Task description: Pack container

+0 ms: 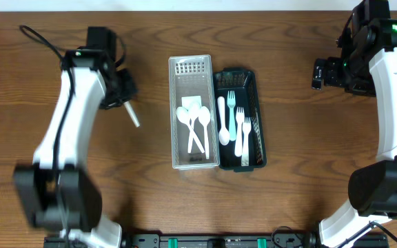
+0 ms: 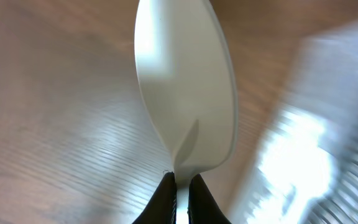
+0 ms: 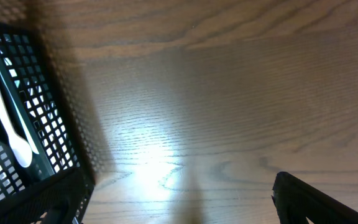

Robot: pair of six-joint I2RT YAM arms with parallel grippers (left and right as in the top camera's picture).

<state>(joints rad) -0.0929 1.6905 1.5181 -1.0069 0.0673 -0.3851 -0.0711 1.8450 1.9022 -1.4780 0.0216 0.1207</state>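
My left gripper (image 1: 124,98) is shut on the handle of a white plastic spoon (image 1: 132,115), held over the bare table left of the baskets. In the left wrist view the spoon's bowl (image 2: 188,93) fills the frame above my closed fingers (image 2: 182,196). A white basket (image 1: 194,111) holds several white spoons. A dark green basket (image 1: 240,118) beside it holds white forks and a spoon; its mesh wall shows in the right wrist view (image 3: 23,124). My right gripper (image 1: 320,73) is open and empty at the far right, its fingers (image 3: 185,205) wide apart over wood.
The wooden table (image 1: 302,138) spreads around both baskets. The two baskets stand side by side at the centre, touching. A blurred edge of the white basket (image 2: 328,124) shows at the right of the left wrist view.
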